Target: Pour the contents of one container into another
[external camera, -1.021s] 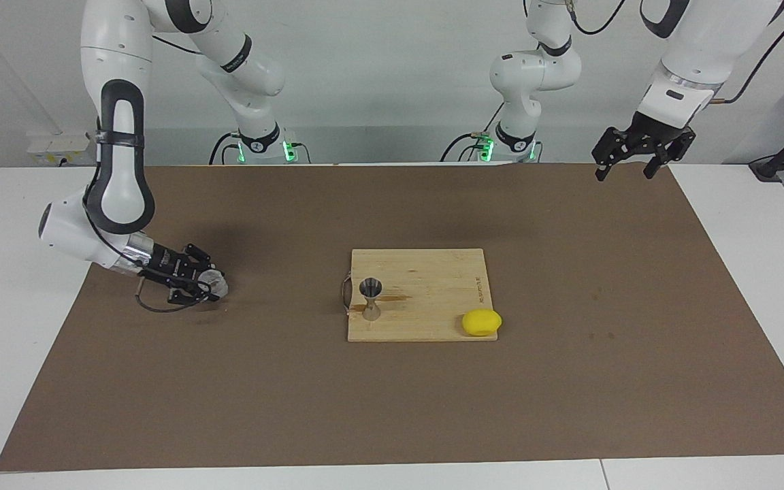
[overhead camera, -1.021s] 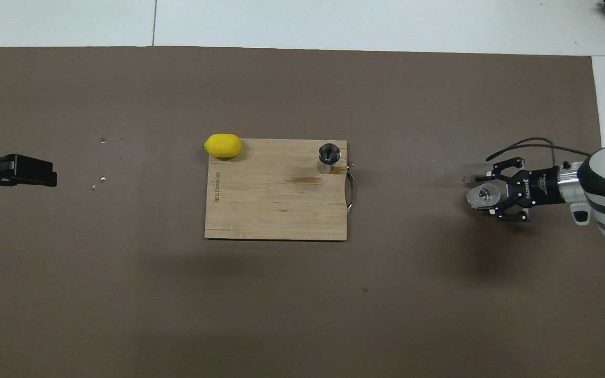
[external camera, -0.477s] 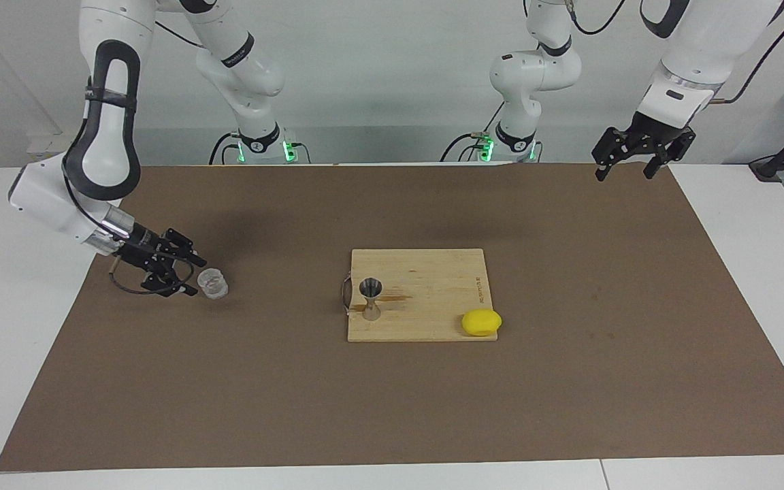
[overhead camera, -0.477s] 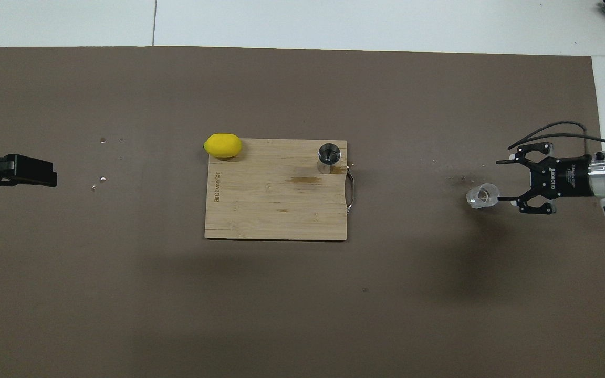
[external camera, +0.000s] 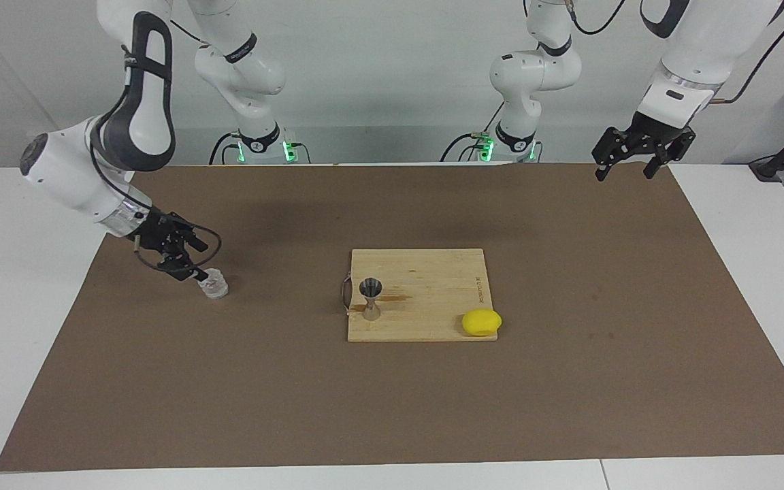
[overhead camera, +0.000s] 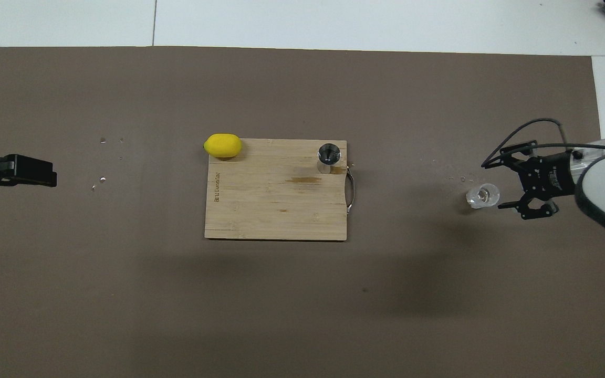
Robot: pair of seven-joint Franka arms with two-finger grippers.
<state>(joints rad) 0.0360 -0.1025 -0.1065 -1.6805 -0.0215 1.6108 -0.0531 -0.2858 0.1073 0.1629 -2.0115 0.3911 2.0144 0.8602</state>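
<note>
The small clear glass cup [external camera: 214, 284] [overhead camera: 482, 196] stands upright on the brown mat [external camera: 569, 381], toward the right arm's end of the table. My right gripper [external camera: 207, 258] [overhead camera: 491, 186] hangs open just beside and slightly above the cup, with nothing between its fingers. The steel jigger [external camera: 370, 298] [overhead camera: 329, 156] stands upright on the wooden cutting board [external camera: 433, 279] [overhead camera: 271, 205], at the corner by the board's metal handle. My left gripper [external camera: 623, 175] [overhead camera: 45, 176] waits open and raised over the mat's corner at the left arm's end.
A yellow lemon [external camera: 481, 322] [overhead camera: 222, 145] lies at the board's corner farthest from the robots, toward the left arm's end. A few small specks [overhead camera: 102, 178] dot the mat near the left gripper. White tabletop [external camera: 11, 327] surrounds the mat.
My right gripper opened and let go of the glass cup, then drew back and lifted away from it. The cup now stands alone on the mat. The left arm has not moved.
</note>
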